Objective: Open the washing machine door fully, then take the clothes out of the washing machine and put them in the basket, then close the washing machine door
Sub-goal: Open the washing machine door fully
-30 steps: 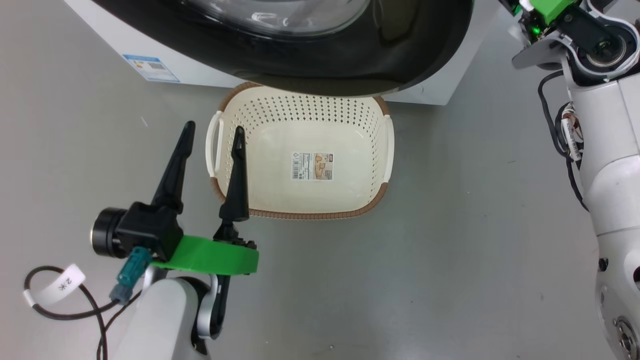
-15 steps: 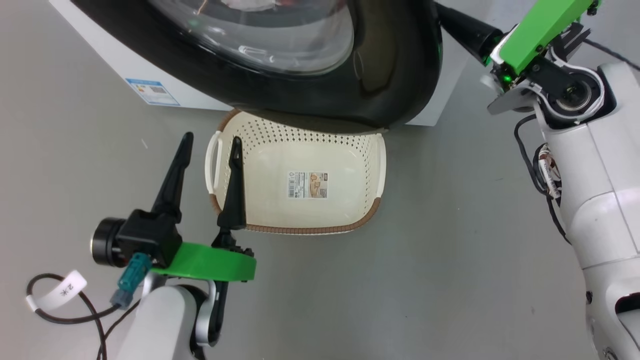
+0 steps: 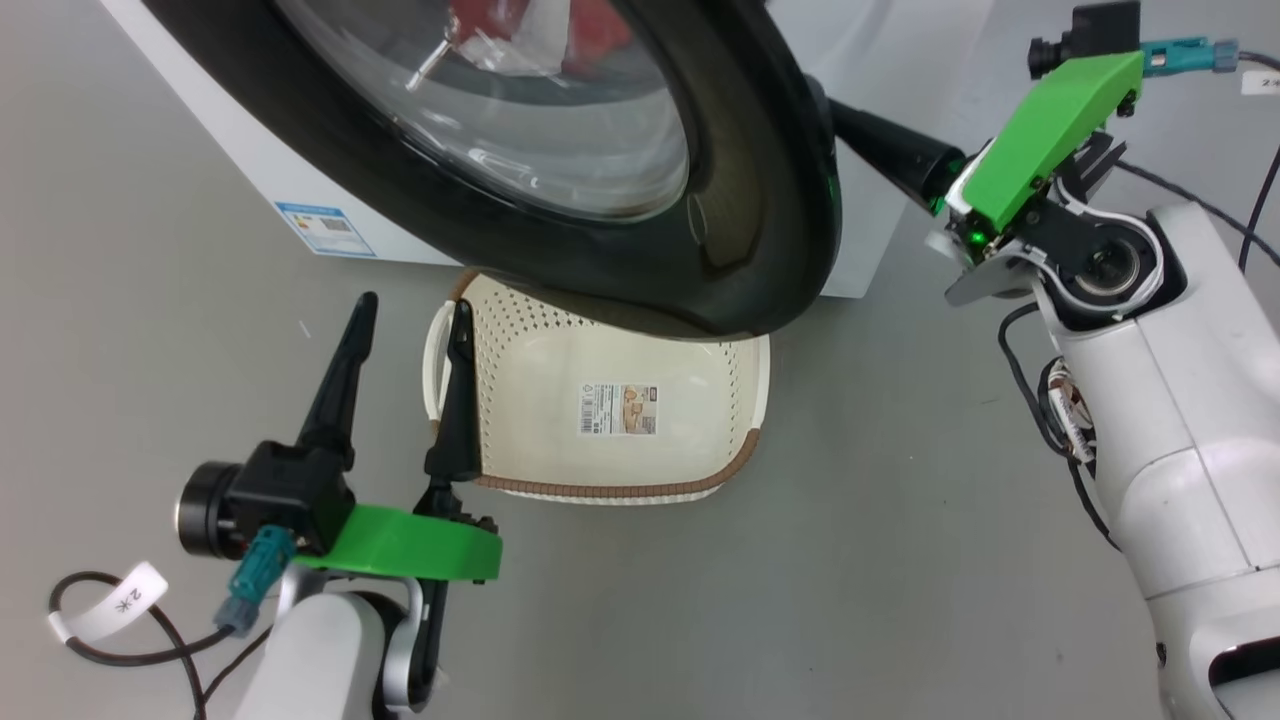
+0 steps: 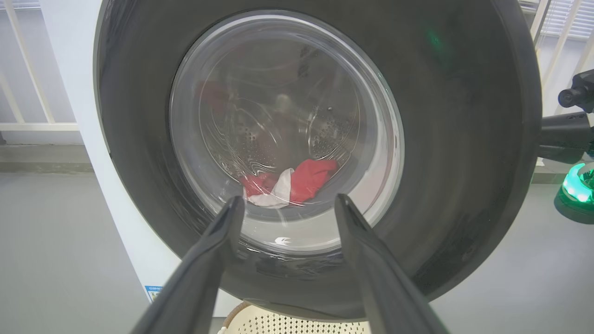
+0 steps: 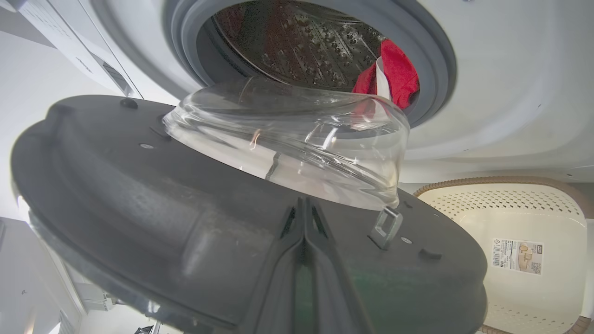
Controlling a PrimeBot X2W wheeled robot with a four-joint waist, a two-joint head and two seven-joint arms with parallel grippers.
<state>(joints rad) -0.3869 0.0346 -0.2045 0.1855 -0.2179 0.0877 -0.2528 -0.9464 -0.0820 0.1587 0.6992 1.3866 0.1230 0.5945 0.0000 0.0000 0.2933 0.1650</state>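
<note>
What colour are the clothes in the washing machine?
The clothes are red and white, clearest in the right wrist view.

The washing machine door (image 3: 760, 200) is swinging wider, its inner face lying ahead of the shut jaws of the right gripper (image 5: 304, 208) as it is drawing back. The clothes (image 4: 308, 178) are coming into sight through its glass.

Washing machine door (image 3: 770, 200): wide black rim seen glossy, reflective; centre bowl of clear smooth glass; inner face matt dark grey plastic.
Washing machine (image 5: 510, 93): casing smooth white, faint sheen; drum (image 5: 297, 46) of dimpled, perforated steel; ring (image 5: 438, 69) of matt grey rubber.
Clothes (image 5: 399, 69): soft red cloth, white part.
Basket (image 3: 520, 330): cream perforated plastic, brown woven-look rim; paper sticker (image 3: 620, 409) on bottom.
Floor (image 3: 850, 580): smooth grey, matt.
</note>
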